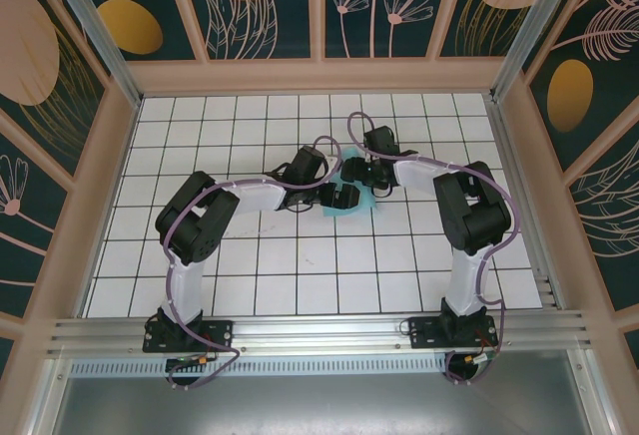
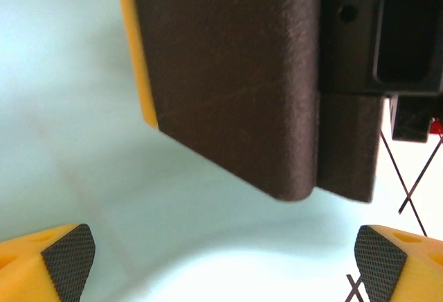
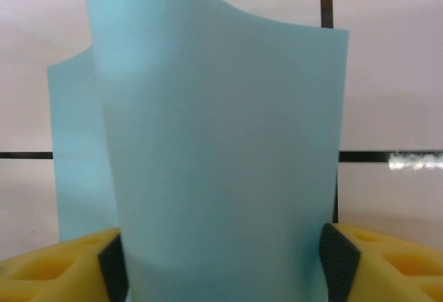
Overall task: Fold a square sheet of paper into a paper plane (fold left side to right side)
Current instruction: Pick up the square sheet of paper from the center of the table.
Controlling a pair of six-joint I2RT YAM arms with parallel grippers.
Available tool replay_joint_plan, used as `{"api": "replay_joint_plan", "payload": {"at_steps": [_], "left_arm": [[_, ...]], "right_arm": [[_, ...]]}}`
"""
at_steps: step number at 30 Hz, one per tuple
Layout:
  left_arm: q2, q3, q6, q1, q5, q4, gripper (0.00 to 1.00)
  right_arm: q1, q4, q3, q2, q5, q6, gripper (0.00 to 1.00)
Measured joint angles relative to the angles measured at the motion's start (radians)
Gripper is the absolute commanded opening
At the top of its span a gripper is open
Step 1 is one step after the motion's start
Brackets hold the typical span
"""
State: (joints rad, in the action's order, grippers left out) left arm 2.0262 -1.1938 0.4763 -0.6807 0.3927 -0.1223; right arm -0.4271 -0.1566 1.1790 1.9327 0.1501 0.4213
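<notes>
Square sheet of paper [image 3: 221,149] — turquoise, curled upright between right gripper [image 3: 221,264] pads; clamped or not, cannot tell. Left gripper [image 2: 221,260] — spread wide, at sheet's 9 o'clock side.

Upright paper [image 3: 221,129] fills right end effector [image 3: 226,257] gap, near table [image 1: 300,275] free

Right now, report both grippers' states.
Left gripper: open, holding nothing.
Right gripper: jaws astride the raised square sheet of paper; grip cannot be told.
</notes>
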Motion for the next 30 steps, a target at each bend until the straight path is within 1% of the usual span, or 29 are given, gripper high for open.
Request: {"api": "replay_joint_plan", "payload": {"at_steps": [6, 8, 11, 14, 17, 20, 24, 30], "left_arm": [[-0.034, 0.031, 0.0, 0.003, -0.015, 0.009, 0.98], [-0.066, 0.052, 0.0, 0.012, -0.021, 0.018, 0.99], [-0.15, 0.105, 0.002, 0.051, -0.027, 0.016, 0.99], [-0.251, 0.178, 0.027, 0.125, -0.013, -0.019, 0.98], [-0.332, 0.25, 0.058, 0.207, 0.019, -0.062, 0.98], [-0.376, 0.286, 0.083, 0.257, 0.057, -0.076, 0.99], [-0.423, 0.301, 0.123, 0.265, 0.131, -0.099, 0.99], [-0.517, 0.291, 0.181, 0.265, 0.24, -0.164, 0.98]], "right_arm": [[0.014, 0.004, -0.023, -0.007, 0.054, -0.008, 0.47], [0.024, 0.014, -0.047, -0.021, 0.087, -0.007, 0.43], [0.048, 0.062, -0.111, -0.059, 0.164, 0.005, 0.37], [0.082, 0.153, -0.195, -0.114, 0.257, 0.027, 0.32], [0.116, 0.257, -0.275, -0.178, 0.351, 0.062, 0.31], [0.145, 0.367, -0.338, -0.241, 0.441, 0.102, 0.3], [0.163, 0.491, -0.387, -0.336, 0.554, 0.143, 0.28], [0.164, 0.642, -0.383, -0.459, 0.713, 0.206, 0.27]]}}
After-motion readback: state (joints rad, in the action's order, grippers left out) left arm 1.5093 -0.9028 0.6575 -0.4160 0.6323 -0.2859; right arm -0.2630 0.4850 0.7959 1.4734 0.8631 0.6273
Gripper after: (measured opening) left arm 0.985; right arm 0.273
